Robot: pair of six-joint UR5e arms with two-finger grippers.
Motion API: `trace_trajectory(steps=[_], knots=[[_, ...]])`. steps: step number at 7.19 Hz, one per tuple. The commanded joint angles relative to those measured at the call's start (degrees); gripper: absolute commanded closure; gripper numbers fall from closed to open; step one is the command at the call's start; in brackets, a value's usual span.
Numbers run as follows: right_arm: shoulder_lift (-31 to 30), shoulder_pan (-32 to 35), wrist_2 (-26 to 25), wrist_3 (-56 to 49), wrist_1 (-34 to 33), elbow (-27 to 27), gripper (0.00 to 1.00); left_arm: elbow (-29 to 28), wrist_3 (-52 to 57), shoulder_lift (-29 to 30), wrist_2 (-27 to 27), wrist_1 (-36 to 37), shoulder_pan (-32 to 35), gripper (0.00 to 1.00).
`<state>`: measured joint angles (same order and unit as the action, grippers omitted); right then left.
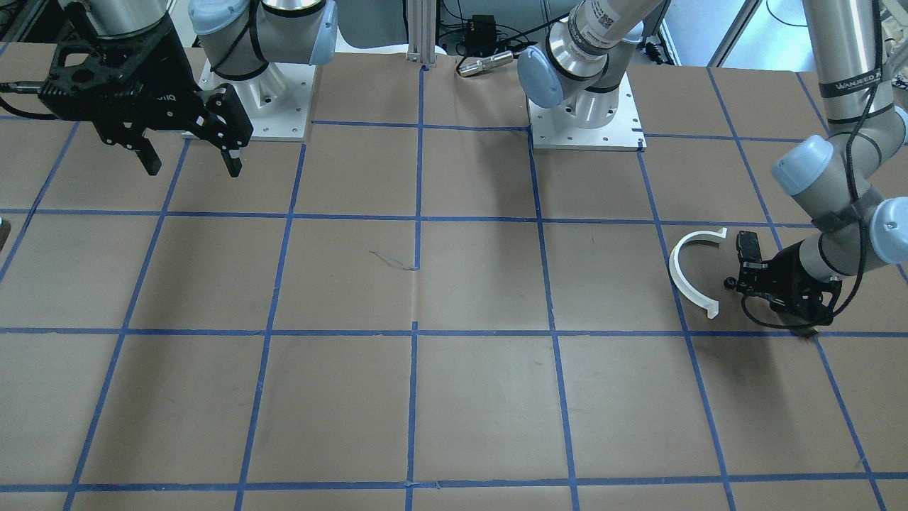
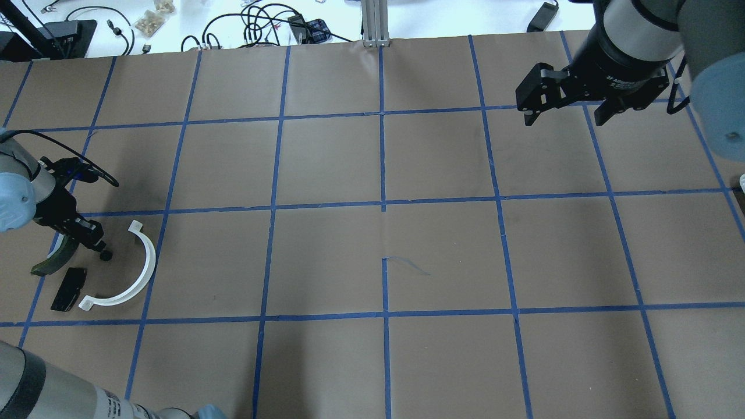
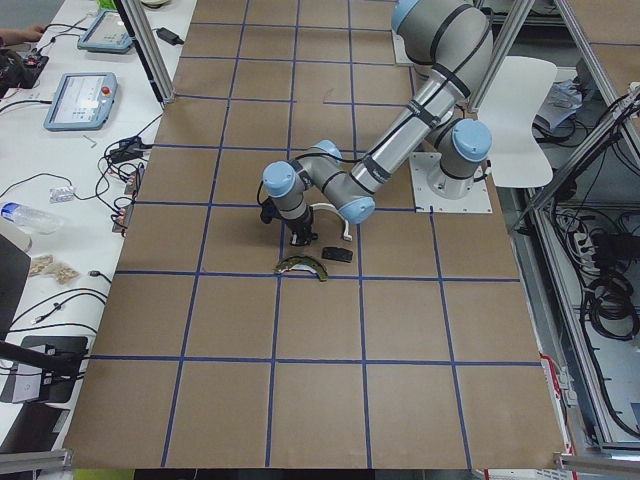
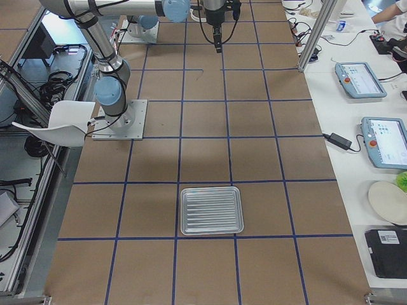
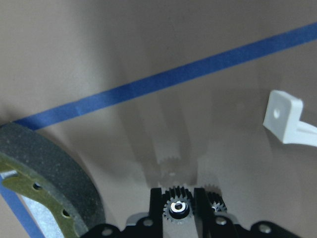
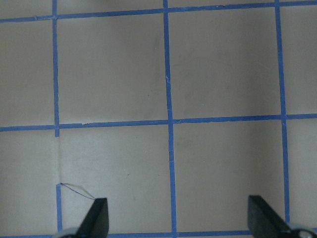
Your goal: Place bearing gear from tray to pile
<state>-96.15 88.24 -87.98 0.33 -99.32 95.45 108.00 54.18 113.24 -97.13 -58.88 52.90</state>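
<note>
The bearing gear (image 5: 177,207) is a small dark cogwheel with fine teeth around its rim and a shiny silver hub at its centre. A second toothed wheel peeks out just behind it on its right in the left wrist view.

The left gripper (image 5: 178,193) pinches the gear between its 2 black fingers, 1 on each side, so the gear sits right at the fingertips, low over the brown paper; contact with the paper cannot be told.

The gear hangs inside the curve of the white half-ring (image 2: 152,260), apart from it. The dark olive curved shoe (image 2: 55,261) lies on the gear's other side from the half-ring, and the small flat black pad (image 2: 68,288) lies beside the ring's near end.

The right gripper (image 2: 566,116) hangs well apart from the half-ring, fingers spread wide, holding nothing.
</note>
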Motion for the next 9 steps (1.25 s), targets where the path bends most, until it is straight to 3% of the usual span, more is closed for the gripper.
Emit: trace_trajectory(steps=[1, 5, 6, 7, 9], knots=[[0.0, 0.0, 0.0, 0.0, 0.0, 0.0, 0.0, 2.0, 0.1, -0.6, -0.2, 0.5, -1.5, 1.0], [0.1, 0.0, 0.0, 0.0, 0.2, 0.0, 0.0, 1.7, 0.2, -0.6, -0.5, 0.9, -2.3, 0.98], [0.0, 0.0, 0.0, -0.1, 0.2, 0.0, 0.0, 1.6, 0.2, -0.7, -0.4, 0.9, -2.3, 0.54], [0.1, 0.0, 0.0, -0.1, 0.2, 0.0, 0.0, 1.7, 0.2, -0.7, -0.2, 1.0, -2.3, 0.2], [0.1, 0.0, 0.0, 0.0, 0.2, 0.0, 0.0, 1.4, 0.1, -1.6, -0.4, 0.7, -1.9, 0.11]])
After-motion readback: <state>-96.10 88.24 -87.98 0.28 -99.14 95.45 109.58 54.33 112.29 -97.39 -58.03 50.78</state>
